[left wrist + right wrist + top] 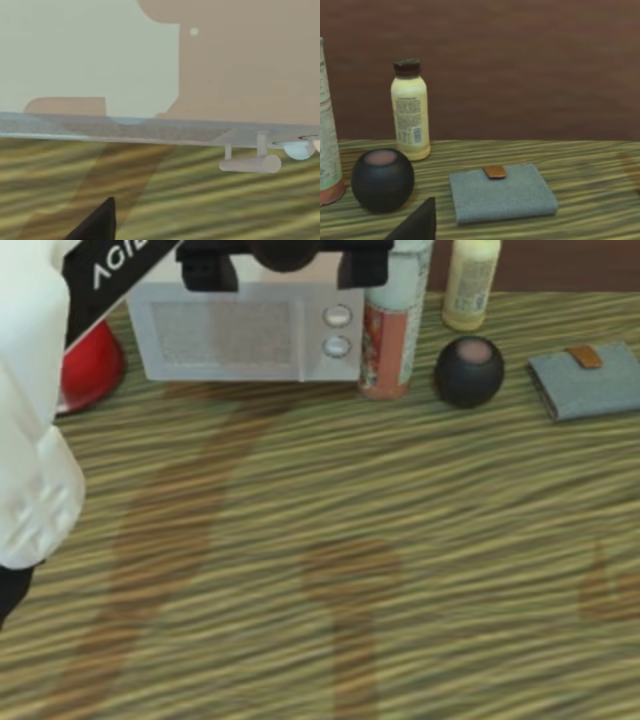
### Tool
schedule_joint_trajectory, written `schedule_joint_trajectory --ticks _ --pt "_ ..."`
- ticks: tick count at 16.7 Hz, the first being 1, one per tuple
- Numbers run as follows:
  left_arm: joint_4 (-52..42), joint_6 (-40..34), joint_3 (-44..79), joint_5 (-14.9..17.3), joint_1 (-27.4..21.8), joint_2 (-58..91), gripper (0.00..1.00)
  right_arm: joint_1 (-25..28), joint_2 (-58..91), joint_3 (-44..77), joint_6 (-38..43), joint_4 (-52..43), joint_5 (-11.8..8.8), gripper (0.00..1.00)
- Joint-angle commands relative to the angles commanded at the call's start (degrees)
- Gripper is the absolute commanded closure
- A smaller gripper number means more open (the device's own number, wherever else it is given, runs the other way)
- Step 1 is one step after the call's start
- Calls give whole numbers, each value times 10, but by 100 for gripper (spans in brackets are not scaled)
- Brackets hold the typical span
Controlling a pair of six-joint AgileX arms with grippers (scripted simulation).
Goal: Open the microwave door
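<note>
red rounded object (92, 368) far left | tall orange-white can (392, 330) | pale yellow bottle (410, 111) | black sphere (382, 179) | grey wallet (502, 193) right

The striped wood-grain surface (400, 540) looked matt. The white boxy microwave (250, 335) looked like smooth plastic, and the grey wallet (502, 192) like soft cloth.

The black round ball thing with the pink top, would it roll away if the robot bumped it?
Probably a little. The black round ball with the pinkish flat top has curved sides, so a sideways bump could rock or roll it. It looks squat and sits steady on the striped wooden table, so it likely won't tip. Its smooth surface might slip in fingers.
</note>
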Motion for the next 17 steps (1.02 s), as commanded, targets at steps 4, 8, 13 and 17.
schedule_joint_trajectory --ticks 4,8,13,17 --pt "76 14 -21 7 15 45 0 0 0 0 0 0 0 0" --pt "102 20 -30 10 21 65 0 0 0 0 0 0 0 0" --pt "102 20 -30 10 21 65 23 0 0 0 0 0 0 0" --pt "102 20 -30 10 21 65 53 0 0 0 0 0 0 0"
